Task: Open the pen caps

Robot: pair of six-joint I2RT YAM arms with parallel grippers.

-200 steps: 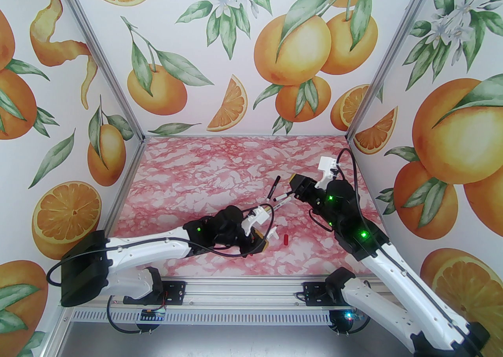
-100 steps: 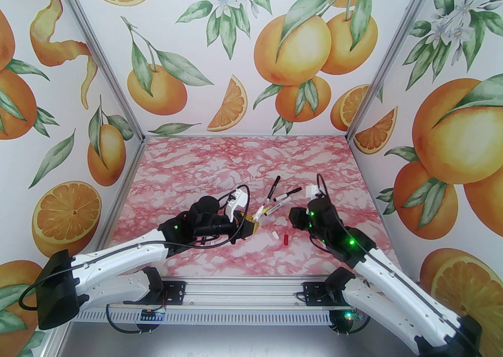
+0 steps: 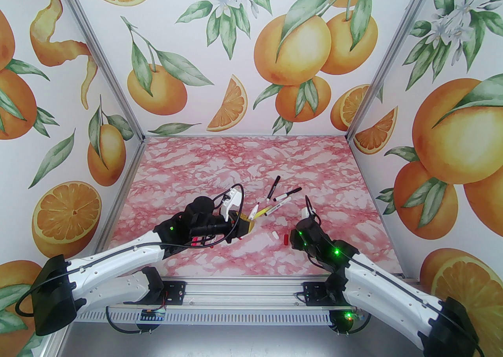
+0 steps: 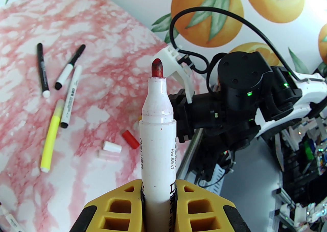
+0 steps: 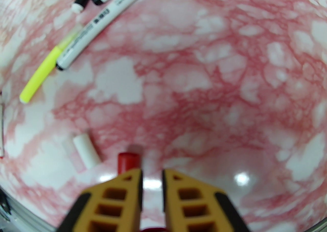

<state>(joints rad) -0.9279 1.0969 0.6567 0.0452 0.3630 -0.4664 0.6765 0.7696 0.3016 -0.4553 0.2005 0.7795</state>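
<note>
While the pink-marbled surface (image 3: 196, 166) carries the same scatter as a second ago, both arms have shifted over it. The left arm (image 3: 129, 253) has swung back toward its own side. The right arm (image 3: 377, 280) has drawn away from the pen cluster toward the near edge.

The left gripper (image 4: 158, 183) is clenched on the white barrel of a red marker (image 4: 157, 128), whose stained red tip stands bare and points toward the right arm's wrist. The right gripper (image 5: 152, 172) is pinched nearly together with nothing visible between its tips. It hangs low over the surface, just beside the red cap (image 5: 128, 160).

The other pens (image 3: 281, 203) lie loosely together mid-surface, well apart from both grippers: two slim dark ones, a long white-barrelled one, and a neon yellow one (image 4: 52, 134) beside it. Nearer, the red cap lies flat, with a white cap (image 4: 112, 146) just beside it.

Judging from this, the red marker counts as opened, and two caps are off. The right arm's retreat reads as a move to the red cap. The held marker probably needs setting down before another capped pen is taken from the cluster.
</note>
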